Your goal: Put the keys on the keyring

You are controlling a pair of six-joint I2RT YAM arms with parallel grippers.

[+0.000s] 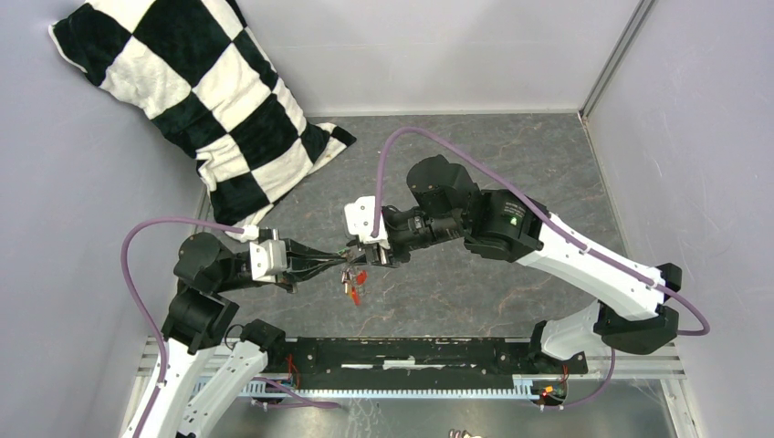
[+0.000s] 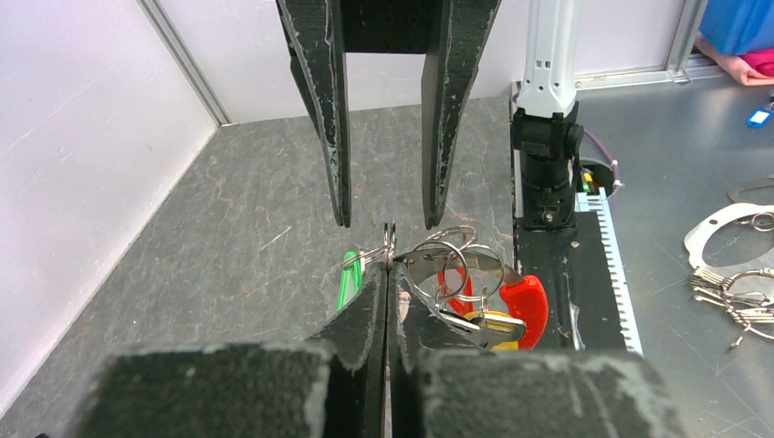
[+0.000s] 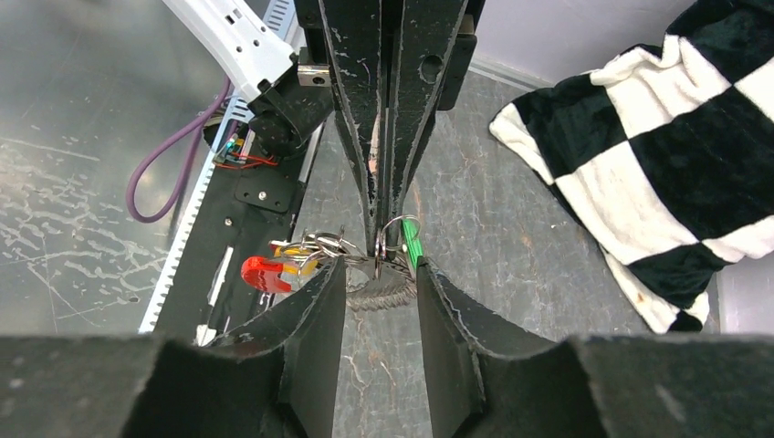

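Overhead, keys [image 1: 352, 278] read as a tiny dangling cluster. Left wrist view resolves it: left gripper [image 2: 388, 278] clamped shut on keyring [image 2: 454, 245], right gripper [image 2: 388, 219] parted astride it; red key [image 2: 525, 301], yellow key [image 2: 497, 324] hang right, green key [image 2: 347, 278] left

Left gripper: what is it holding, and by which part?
The keyring, pinched at its wire rim between the left gripper's shut fingertips. The open right gripper holds nothing.

Black-and-white checked fabric cushion [image 1: 210, 100] blocks far-left corner of the grey stone-look table [image 1: 511, 155]. Mid-table, left pincer [image 2: 388, 269] and right pincer [image 2: 385, 222] sit tip to tip, with thin silver wire keyring [image 2: 390, 237] in the gap between them. Far-right table bare, passable. Pale walls [image 1: 438, 46] on three sides.
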